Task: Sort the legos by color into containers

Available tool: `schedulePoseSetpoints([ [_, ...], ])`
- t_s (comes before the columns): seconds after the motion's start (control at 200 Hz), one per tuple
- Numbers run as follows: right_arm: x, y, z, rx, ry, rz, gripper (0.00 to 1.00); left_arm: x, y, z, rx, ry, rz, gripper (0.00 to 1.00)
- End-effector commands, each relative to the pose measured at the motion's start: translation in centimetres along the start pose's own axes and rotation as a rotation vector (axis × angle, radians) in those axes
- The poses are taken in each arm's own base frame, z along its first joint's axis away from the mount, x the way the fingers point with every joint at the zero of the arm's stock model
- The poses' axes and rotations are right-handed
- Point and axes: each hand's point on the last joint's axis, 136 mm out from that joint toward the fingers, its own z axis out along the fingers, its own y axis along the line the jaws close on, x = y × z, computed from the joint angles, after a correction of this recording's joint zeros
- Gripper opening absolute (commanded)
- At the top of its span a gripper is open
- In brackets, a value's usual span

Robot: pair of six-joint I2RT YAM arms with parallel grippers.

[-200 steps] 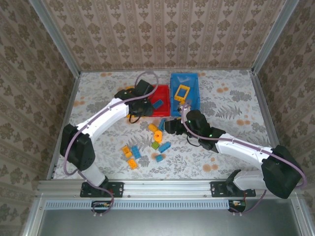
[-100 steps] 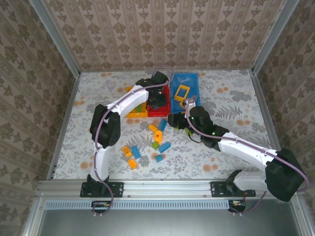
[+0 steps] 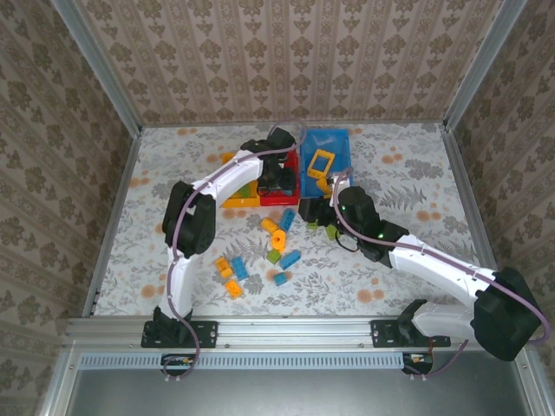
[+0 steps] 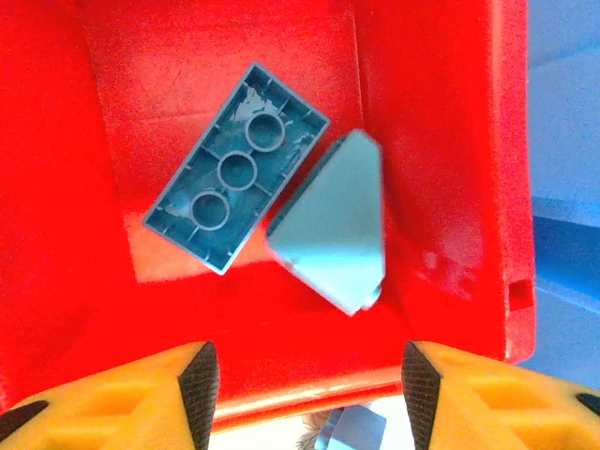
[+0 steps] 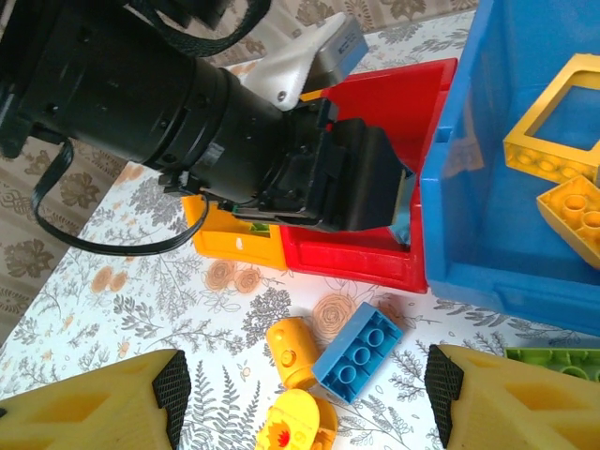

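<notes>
My left gripper (image 4: 305, 394) hangs open over the red bin (image 4: 234, 309), nothing between its fingers. Inside lie a blue rectangular brick (image 4: 234, 169) and a blue sloped brick (image 4: 333, 225). In the overhead view that gripper (image 3: 279, 178) is above the red bin (image 3: 288, 160). My right gripper (image 5: 300, 398) is open above a blue brick (image 5: 361, 349) and two yellow-orange pieces (image 5: 292, 349) on the table. The blue bin (image 5: 525, 187) holds the yellow-orange frame (image 5: 553, 117) and a yellow-orange brick (image 5: 577, 211). The yellow-orange bin (image 5: 234, 239) stands left of the red one.
Loose bricks (image 3: 234, 273) in blue, green and yellow-orange lie mid-table, nearer the arms. A green brick (image 5: 553, 356) sits by the blue bin's near wall. The left arm's black wrist (image 5: 187, 122) crosses over the bins. Patterned walls enclose the table.
The left gripper swung right from the yellow-orange bin side to above the red bin. The right gripper drifted slightly toward the bins, staying open.
</notes>
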Motion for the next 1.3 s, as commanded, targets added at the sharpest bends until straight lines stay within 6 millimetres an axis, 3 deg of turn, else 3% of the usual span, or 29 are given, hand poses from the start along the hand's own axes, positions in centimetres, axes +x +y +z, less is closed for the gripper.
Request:
schedulePoseSetpoints([
  [0.0, -0.8, -0.4, -0.5, 0.025, -0.015, -0.022, 0.70, -0.4, 0.1, -3.4, 0.015, -0.039, -0.004, 0.57],
  [0.145, 0.8, 0.2, -0.3, 0.000, 0.063, -0.094, 0.69, -0.3, 0.6, -6.3, 0.014, -0.095, -0.009, 0.57],
  [0.245, 2.9, 1.9, 0.0, -0.042, 0.145, -0.181, 0.69, 0.7, 1.5, -8.8, 0.016, -0.136, -0.008, 0.57],
  [0.43, 7.8, 4.9, 2.2, -0.053, 0.311, -0.178, 0.71, 5.7, 4.5, -12.3, 0.041, -0.203, 0.009, 0.62],
  [0.45, 8.9, 4.6, 2.8, -0.030, 0.345, -0.171, 0.72, 6.3, 4.8, -12.8, 0.046, -0.216, 0.016, 0.62],
  [0.565, 11.3, 3.9, 4.6, 0.082, 0.426, -0.059, 0.79, 9.8, 5.6, -15.2, 0.124, -0.294, 0.079, 0.65],
  [0.79, 14.9, 2.2, 7.0, 0.245, 0.549, -0.007, 0.83, 14.9, 6.1, -19.5, 0.326, -0.471, 0.160, 0.68],
  [1.04, 17.2, 2.3, 8.7, 0.334, 0.608, -0.004, 0.80, 18.7, 7.7, -20.6, 0.382, -0.481, 0.131, 0.68],
  [1.295, 17.9, 0.8, 10.0, 0.435, 0.611, -0.024, 0.63, 19.2, 8.3, -21.1, 0.391, -0.501, 0.093, 0.68],
])
